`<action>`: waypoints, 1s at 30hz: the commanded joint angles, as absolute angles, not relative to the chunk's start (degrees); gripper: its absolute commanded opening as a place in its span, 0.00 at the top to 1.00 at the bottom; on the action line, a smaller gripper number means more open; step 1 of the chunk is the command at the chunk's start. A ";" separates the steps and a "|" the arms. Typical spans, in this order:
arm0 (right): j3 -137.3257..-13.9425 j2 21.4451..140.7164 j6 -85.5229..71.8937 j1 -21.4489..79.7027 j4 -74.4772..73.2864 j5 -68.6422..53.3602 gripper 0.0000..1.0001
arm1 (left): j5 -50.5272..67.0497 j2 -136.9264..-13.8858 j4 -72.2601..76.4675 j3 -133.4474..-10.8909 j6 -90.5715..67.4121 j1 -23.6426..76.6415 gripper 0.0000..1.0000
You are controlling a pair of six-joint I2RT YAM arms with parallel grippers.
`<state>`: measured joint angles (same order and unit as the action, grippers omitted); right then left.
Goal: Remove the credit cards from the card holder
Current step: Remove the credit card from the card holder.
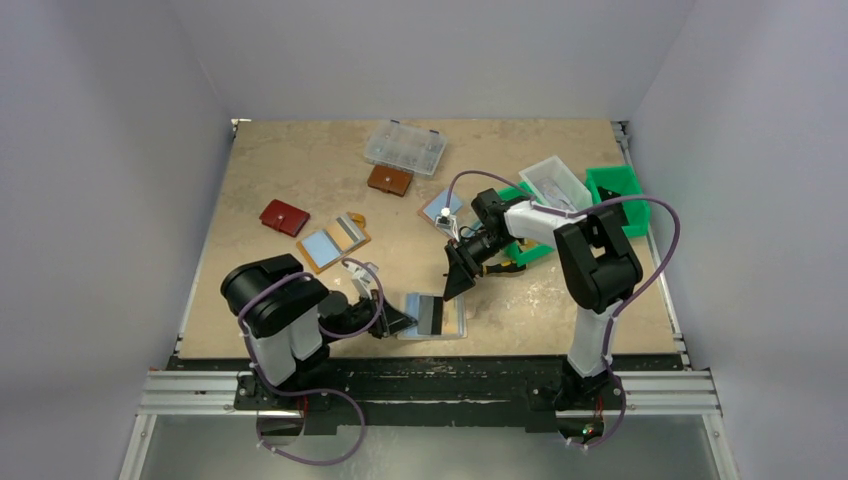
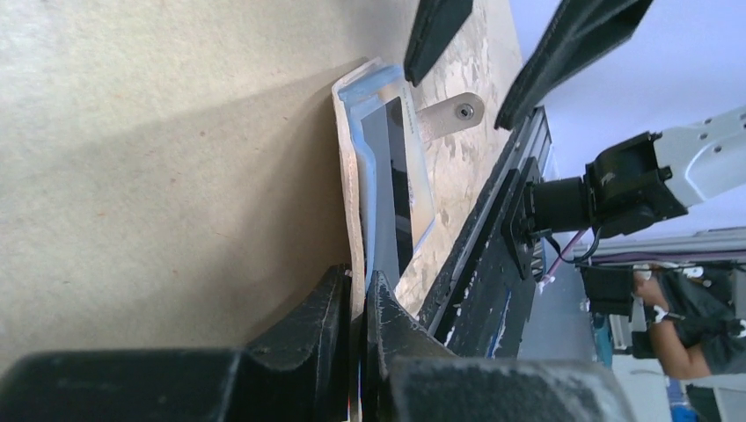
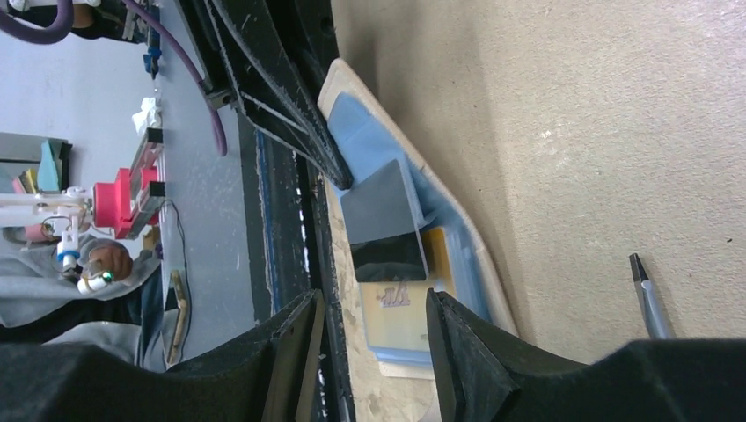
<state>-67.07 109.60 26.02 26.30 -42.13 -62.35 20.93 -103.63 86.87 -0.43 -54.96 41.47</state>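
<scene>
The tan card holder (image 1: 450, 320) lies open near the table's front edge, pale blue inside. A dark grey card (image 1: 430, 315) sticks out of its pocket, and it also shows in the right wrist view (image 3: 387, 220). A yellowish card (image 3: 405, 308) sits beside it. My left gripper (image 1: 398, 322) is shut on the holder's left edge (image 2: 352, 176), with the jaws (image 2: 359, 294) clamping the tan flap. My right gripper (image 1: 462, 280) hangs open just above the holder's right side. Its fingers (image 3: 374, 352) straddle the yellowish card without touching it.
A second open tan wallet (image 1: 333, 240), a red wallet (image 1: 284, 217) and a brown wallet (image 1: 389, 180) lie further back. A clear parts box (image 1: 405, 147) stands at the back centre, and green bins (image 1: 612, 188) and a clear tub (image 1: 555, 182) stand at the back right. A pen (image 3: 648, 303) lies beside the holder. The black front rail (image 2: 493, 255) runs close by.
</scene>
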 commanded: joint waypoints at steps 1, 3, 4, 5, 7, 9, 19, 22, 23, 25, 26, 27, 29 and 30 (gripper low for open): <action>-68.49 108.72 27.29 26.20 -42.28 -62.20 0.46 | 18.68 -102.08 101.92 3.61 -49.60 44.42 1.00; -68.43 108.81 27.01 26.19 -42.07 -61.53 0.45 | 18.56 -101.53 101.87 3.52 -49.11 44.71 1.00; -68.34 108.81 26.74 26.15 -41.77 -61.14 0.45 | 18.48 -101.14 101.87 3.53 -48.72 44.80 1.00; -68.25 108.85 26.39 26.11 -41.53 -60.81 0.45 | 18.34 -100.68 101.89 3.59 -48.63 44.95 1.00; -68.20 108.98 26.30 26.10 -41.44 -60.78 0.45 | 18.17 -99.93 101.91 3.60 -48.59 45.00 1.00; -68.20 109.14 26.53 26.10 -41.80 -61.06 0.45 | 18.12 -99.72 101.78 3.60 -48.61 45.04 1.00; -69.43 108.93 30.54 26.19 -45.45 -64.25 0.49 | 17.53 -101.83 101.87 2.99 -50.19 45.08 1.00; -69.35 107.85 30.50 26.11 -45.12 -63.71 0.48 | 17.28 -102.12 101.93 3.07 -50.76 45.04 1.00; -69.16 107.56 30.39 26.10 -44.86 -63.52 0.48 | 17.27 -102.20 101.88 3.15 -50.94 45.04 1.00; -68.64 107.47 29.84 26.19 -44.42 -62.84 0.47 | 17.21 -102.17 101.93 3.16 -51.07 45.08 1.00; -68.44 107.82 29.57 26.17 -44.25 -62.54 0.47 | 17.22 -102.07 101.87 3.16 -51.14 45.08 1.00; -68.43 108.29 29.42 26.24 -44.26 -62.38 0.46 | 17.23 -101.79 101.87 3.09 -51.24 45.07 1.00; -68.69 109.58 29.53 26.23 -44.95 -62.12 0.46 | 17.09 -101.11 101.92 3.12 -51.50 45.08 1.00; -68.68 109.89 29.53 26.36 -44.92 -61.87 0.46 | 17.07 -100.69 101.88 3.16 -51.62 45.02 1.00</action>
<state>-67.59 109.60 29.02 26.24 -44.34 -62.26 18.09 -101.80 86.02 -0.43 -51.46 44.82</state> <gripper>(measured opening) 0.536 0.073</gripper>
